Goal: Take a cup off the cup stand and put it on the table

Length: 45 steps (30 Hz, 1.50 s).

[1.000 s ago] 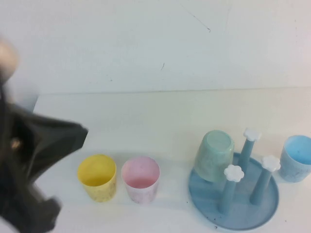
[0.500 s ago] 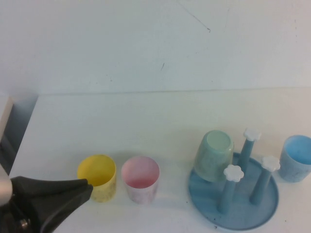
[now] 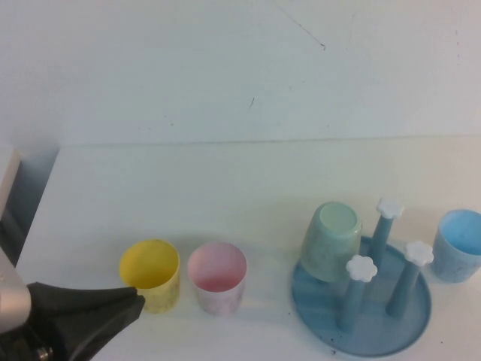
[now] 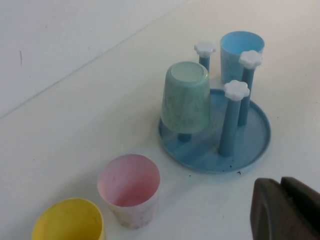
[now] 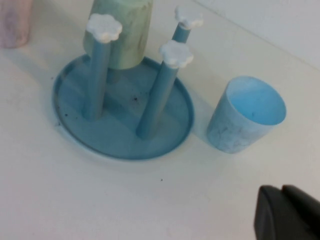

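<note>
The light blue cup (image 3: 460,256) stands upright on the white table (image 3: 225,180), just right of the cup stand (image 3: 376,332); it also shows in the left wrist view (image 4: 242,55) and the right wrist view (image 5: 245,116). The stand shows in both wrist views (image 4: 252,145) (image 5: 115,137). A pale green cup (image 3: 331,241) hangs upside down on one peg. My left gripper (image 3: 135,302) is shut and empty at the near left, by the yellow cup. My right gripper (image 5: 280,190) is shut and empty, near the blue cup, and is outside the high view.
A yellow cup (image 3: 150,274) and a pink cup (image 3: 217,277) stand upright side by side left of the stand. Three bare pegs with white flower caps (image 3: 361,268) rise from the tray. The table's left edge (image 3: 34,218) is close to my left arm.
My left arm has swung down from the upper left to the near-left corner and has now nearly stopped. The cups and stand have not moved.
</note>
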Available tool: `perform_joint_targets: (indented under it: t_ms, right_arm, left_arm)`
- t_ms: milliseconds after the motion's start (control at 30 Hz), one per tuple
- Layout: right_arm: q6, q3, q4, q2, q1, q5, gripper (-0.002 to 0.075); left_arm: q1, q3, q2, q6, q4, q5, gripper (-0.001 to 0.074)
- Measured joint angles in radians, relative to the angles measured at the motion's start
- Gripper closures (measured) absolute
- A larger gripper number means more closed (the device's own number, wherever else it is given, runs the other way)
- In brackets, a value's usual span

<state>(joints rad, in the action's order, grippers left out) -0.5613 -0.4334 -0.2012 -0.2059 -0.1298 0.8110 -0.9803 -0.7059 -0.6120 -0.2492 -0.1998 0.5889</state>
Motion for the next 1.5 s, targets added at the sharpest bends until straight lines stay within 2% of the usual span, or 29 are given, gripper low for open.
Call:
perform_joint_targets:
  t_ms: [667, 767, 933, 1133, 1333, 1500]
  right_arm:
    - [0.0, 0.02, -0.002, 0.0, 0.0, -0.006, 0.0727]
    - [0.0, 0.02, -0.002, 0.0, 0.0, -0.006, 0.0727]
    - [0.0, 0.02, -0.002, 0.0, 0.0, -0.008, 0.0727]
    - [0.0, 0.02, -0.002, 0.0, 0.0, -0.008, 0.0727]
    - [0.008, 0.02, -0.002, 0.0, 0.0, -0.008, 0.0727]
    - [0.01, 0.02, -0.002, 0.0, 0.0, -0.008, 0.0727]
  left_arm:
    - [0.0, 0.02, 0.004, 0.0, 0.003, 0.035, 0.0737]
    - [0.023, 0.057, 0.032, 0.0, 0.009, 0.034, 0.0737]
    - [0.165, 0.147, 0.139, -0.009, 0.032, 0.03, 0.0737]
    - [0.389, 0.261, 0.346, -0.015, 0.087, -0.005, 0.0737]
    - [0.621, 0.416, 0.518, -0.004, 0.1, -0.189, 0.0737]
    - [0.769, 0.543, 0.586, 0.032, 0.149, -0.298, 0.0737]
